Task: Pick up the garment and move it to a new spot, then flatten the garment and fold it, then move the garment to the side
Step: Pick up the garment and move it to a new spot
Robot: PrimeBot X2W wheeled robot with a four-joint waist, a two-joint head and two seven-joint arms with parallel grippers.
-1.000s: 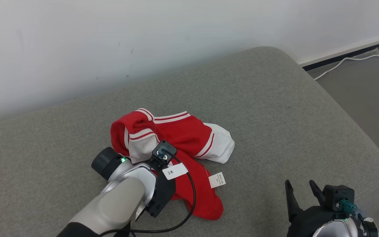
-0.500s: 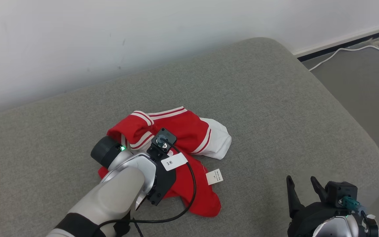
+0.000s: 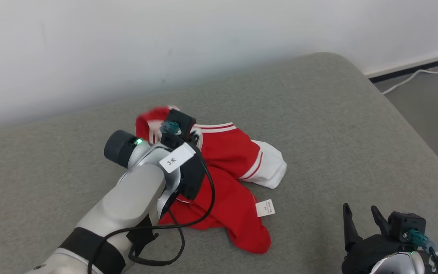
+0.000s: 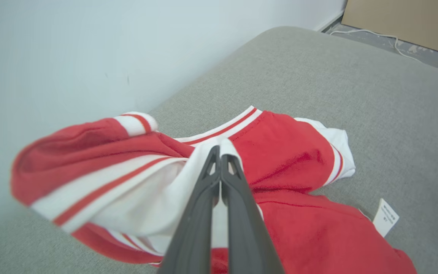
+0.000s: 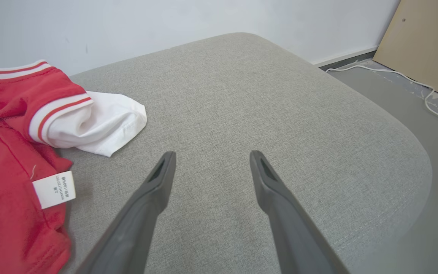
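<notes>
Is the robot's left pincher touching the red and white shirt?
Touching. In the left wrist view the left gripper has its jaws shut on a white fold of the garment, with the cloth pinched between them.

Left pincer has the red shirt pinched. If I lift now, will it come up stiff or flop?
Probably floppy: the red shirt lies crumpled, folds sagging around the left pincer. Likely light: the fabric looks thin. The white sleeve and care label may trail behind.

Left claw [image 4: 219,154] has pinched garment [image 4: 291,152], apparently lifting it.
</notes>
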